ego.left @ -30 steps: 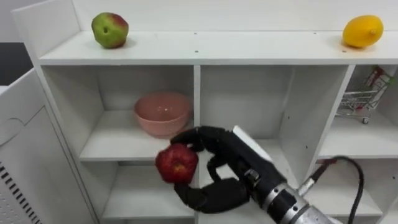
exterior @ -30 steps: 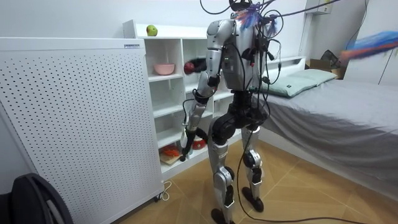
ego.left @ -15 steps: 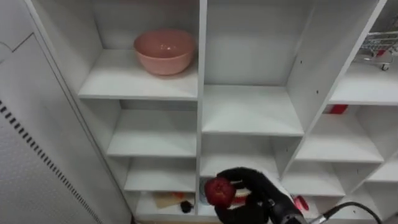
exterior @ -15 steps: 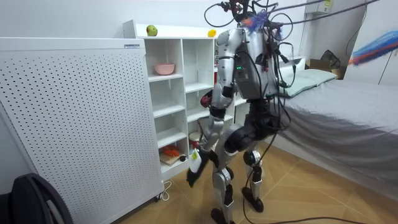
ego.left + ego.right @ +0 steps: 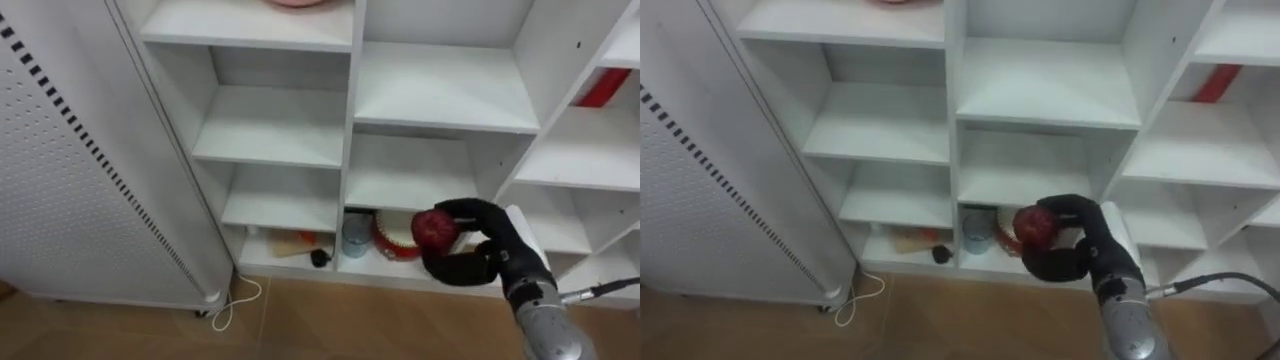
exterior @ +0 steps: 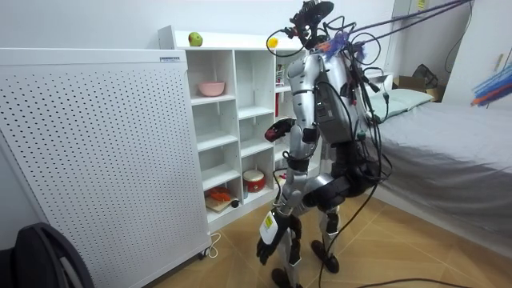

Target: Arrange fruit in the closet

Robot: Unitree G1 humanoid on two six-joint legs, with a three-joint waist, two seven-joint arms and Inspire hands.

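With fingers and thumb curled round the red apple (image 5: 432, 228), the right hand (image 5: 488, 252) is holding it before the closet's (image 5: 350, 120) lower middle compartments, and is best releasing only once the apple is resting on a shelf; the left hand (image 6: 268, 230) is hanging idle, fingers unreadable.

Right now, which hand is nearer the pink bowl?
Right. The right hand, holding an apple, is below the bowl; the left hand hangs far lower.
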